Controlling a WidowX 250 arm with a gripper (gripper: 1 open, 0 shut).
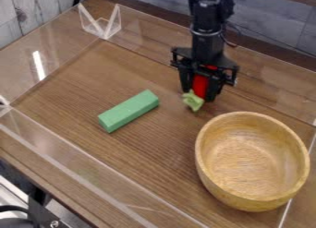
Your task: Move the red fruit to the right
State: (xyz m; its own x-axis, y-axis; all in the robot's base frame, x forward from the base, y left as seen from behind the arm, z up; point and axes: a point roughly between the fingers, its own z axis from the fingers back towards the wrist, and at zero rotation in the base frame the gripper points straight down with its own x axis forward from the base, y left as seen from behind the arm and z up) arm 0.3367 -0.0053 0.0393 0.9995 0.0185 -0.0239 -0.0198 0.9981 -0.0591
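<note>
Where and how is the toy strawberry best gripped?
Probably around the rounded red body of the toy strawberry, from above: it lies on its side with the leafy green stem toward the camera, and the gripper already reaches down around the red part.

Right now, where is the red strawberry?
In the camera view, the red strawberry is right of the middle, between the robot's fingers, just above the big wooden bowl in the picture.

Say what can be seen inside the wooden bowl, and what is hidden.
Inside the wooden bowl, only its bare inner surface shows; nothing lies in it. The table directly beneath the bowl is covered and cannot be seen.
</note>
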